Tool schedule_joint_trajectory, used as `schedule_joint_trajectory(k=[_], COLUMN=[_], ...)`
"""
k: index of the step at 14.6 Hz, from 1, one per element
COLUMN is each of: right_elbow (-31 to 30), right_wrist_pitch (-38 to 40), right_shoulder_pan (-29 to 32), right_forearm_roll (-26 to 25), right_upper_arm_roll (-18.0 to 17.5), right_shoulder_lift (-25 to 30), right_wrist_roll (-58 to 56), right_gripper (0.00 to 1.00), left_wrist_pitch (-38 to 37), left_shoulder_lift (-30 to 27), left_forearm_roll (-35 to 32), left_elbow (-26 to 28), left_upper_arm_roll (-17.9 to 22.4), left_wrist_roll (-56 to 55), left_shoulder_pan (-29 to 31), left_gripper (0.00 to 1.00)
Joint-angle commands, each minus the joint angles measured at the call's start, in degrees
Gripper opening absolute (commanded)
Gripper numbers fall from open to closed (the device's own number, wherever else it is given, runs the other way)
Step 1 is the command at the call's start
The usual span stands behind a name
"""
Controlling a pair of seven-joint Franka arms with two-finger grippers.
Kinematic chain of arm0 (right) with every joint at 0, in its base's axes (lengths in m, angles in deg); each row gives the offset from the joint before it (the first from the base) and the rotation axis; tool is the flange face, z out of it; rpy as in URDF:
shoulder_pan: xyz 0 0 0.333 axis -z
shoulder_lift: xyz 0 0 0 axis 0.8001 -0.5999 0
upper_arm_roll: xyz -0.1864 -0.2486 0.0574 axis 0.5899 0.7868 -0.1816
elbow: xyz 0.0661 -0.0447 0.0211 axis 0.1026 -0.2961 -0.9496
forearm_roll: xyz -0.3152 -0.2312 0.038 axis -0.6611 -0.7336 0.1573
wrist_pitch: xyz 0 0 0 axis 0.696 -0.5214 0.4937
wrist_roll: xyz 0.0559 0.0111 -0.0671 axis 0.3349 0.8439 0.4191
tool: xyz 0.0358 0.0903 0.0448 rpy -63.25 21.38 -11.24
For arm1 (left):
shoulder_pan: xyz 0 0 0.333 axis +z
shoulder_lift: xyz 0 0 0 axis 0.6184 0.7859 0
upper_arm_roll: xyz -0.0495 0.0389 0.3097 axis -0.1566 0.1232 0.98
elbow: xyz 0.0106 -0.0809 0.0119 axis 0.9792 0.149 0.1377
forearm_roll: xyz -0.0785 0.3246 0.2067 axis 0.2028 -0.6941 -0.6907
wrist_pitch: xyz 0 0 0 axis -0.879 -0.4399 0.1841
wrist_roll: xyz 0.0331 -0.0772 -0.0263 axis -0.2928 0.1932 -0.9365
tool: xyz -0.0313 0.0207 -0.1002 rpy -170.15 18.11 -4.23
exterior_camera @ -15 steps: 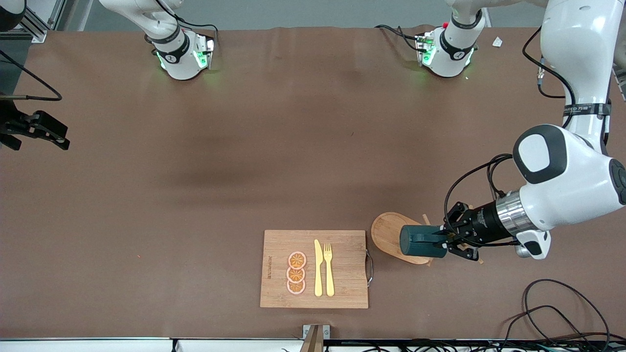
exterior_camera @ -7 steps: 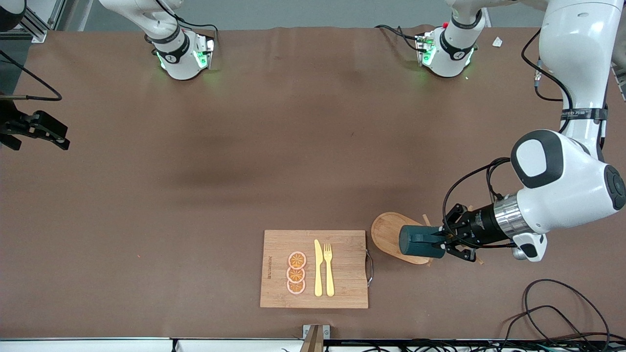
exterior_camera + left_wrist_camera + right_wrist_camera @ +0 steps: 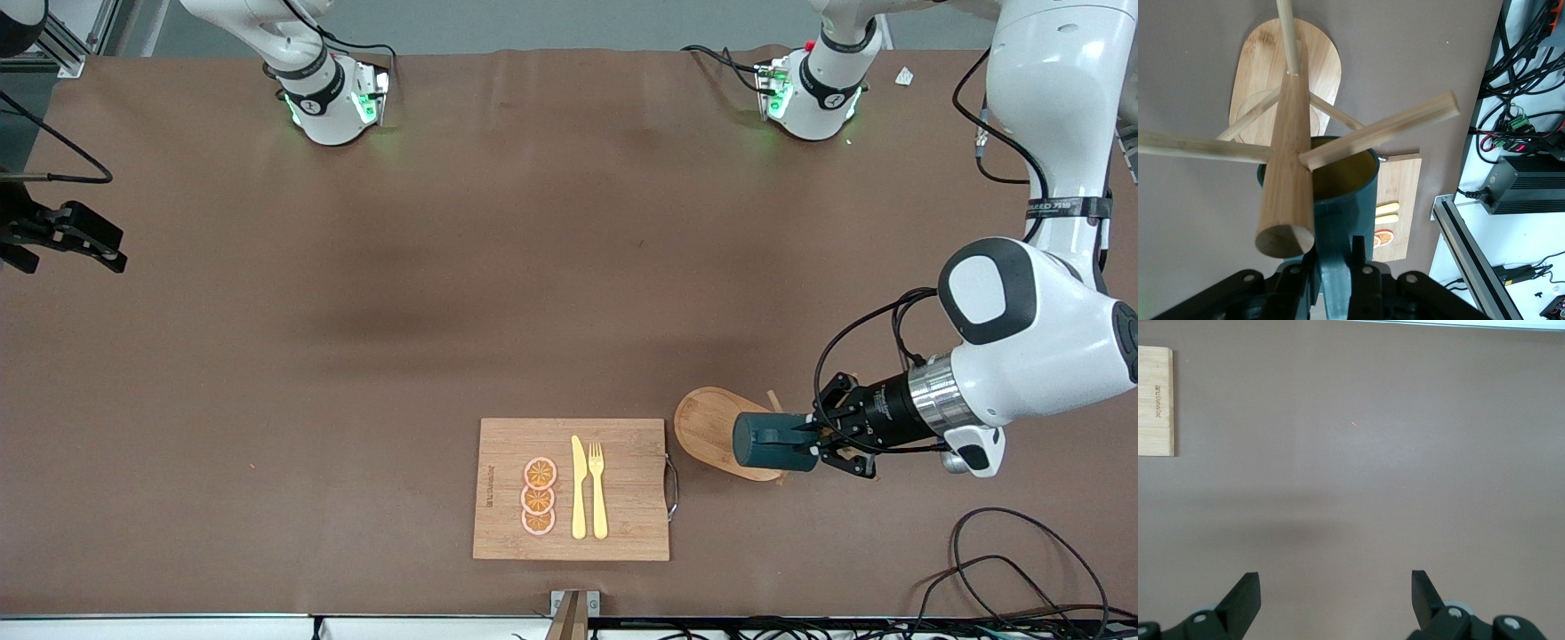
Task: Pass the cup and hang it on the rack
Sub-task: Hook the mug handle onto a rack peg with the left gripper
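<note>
Front view: left gripper (image 3: 813, 437) is clamped on the cup (image 3: 772, 442), holding it on its side over the rack (image 3: 711, 428), mouth facing the gripper. Rack base sits near the left arm's end of the surface (image 3: 498, 267), just beside the cutting board (image 3: 622, 480). Board carries 3 orange slices (image 3: 539, 497), 1 knife (image 3: 578, 487) and 1 fork (image 3: 597, 489). Right gripper (image 3: 84, 242) waits at the right arm's end, over bare surface.

Left wrist view: the 2 fingers (image 3: 1338, 263) pinch the cup handle (image 3: 1336, 267). Cup (image 3: 1351, 193) is up against the rack post (image 3: 1288, 160); 1 peg (image 3: 1378, 130) crosses over its rim, and I cannot tell if the handle is on a peg. Rack base (image 3: 1265, 60) shows past the post, board corner (image 3: 1395, 200) past the cup.

Right wrist view: right gripper (image 3: 1336, 597) has its fingers (image 3: 1245, 597) wide apart, nothing between them, over brown surface (image 3: 1371, 453). Board edge (image 3: 1155, 400) is at the frame border.
</note>
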Motion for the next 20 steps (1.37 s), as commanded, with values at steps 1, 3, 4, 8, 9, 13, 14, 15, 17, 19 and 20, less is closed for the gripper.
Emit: schedule_joint_trajectory(k=[1,3,4,8,9,13,14,15,17,19,20], right_elbow=[-0.1,-0.2,-0.2,-0.2,-0.2,-0.3,-0.3,-0.3,-0.3,-0.2,-0.3], right_wrist_pitch=[0.2,0.2,0.2,-0.3,-0.4,-0.4,-0.5,-0.5,-0.5,-0.6,-0.5], right_shoulder_pan=[0.5,0.6,0.6,1.2,2.3,4.3,4.5,4.5,4.5,4.5,4.5], right_forearm_roll=[0.3,0.3,0.3,4.4,6.1,7.0,7.0,7.0,7.0,7.0,7.0], right_upper_arm_roll=[-0.1,0.0,0.0,0.3,0.3,0.3,0.3,0.3,0.3,0.3,0.3], right_shoulder_lift=[0.5,0.5,0.5,0.3,0.2,0.1,0.1,0.1,0.1,0.0,0.0], right_wrist_roll=[-0.4,-0.4,-0.4,-0.8,-2.3,-6.5,-6.5,-6.5,-6.5,-6.5,-6.5], right_gripper=[1.00,1.00,1.00,1.00,1.00,1.00,1.00,1.00,1.00,1.00,1.00], left_wrist_pitch=[0.1,0.1,0.1,-2.4,-3.2,-7.2,-9.2,-11.1,-15.0,-20.6,-22.9], left_shoulder_lift=[0.2,-0.2,-0.5,-3.1,-3.9,-8.3,-8.9,-10.0,-12.0,-13.9,-15.2], left_forearm_roll=[0.6,0.5,0.5,0.2,-0.1,-6.1,-8.9,-11.9,-16.1,-19.5,-21.8], left_elbow=[-0.1,-0.1,-0.2,-0.5,-0.5,-0.5,-0.5,-0.5,-0.4,-0.5,-0.5], left_upper_arm_roll=[-0.4,-0.7,-1.0,-1.9,-2.5,-6.2,-7.5,-8.1,-8.4,-8.0,-8.1], left_wrist_roll=[0.4,0.3,0.2,0.3,0.4,2.7,5.3,9.0,18.4,29.9,35.4], left_shoulder_pan=[0.3,0.1,0.1,-0.3,-0.3,-0.3,0.1,0.1,0.1,0.1,0.3], left_gripper=[0.83,1.00,1.00,1.00,1.00,1.00,1.00,1.00,1.00,1.00,1.00])
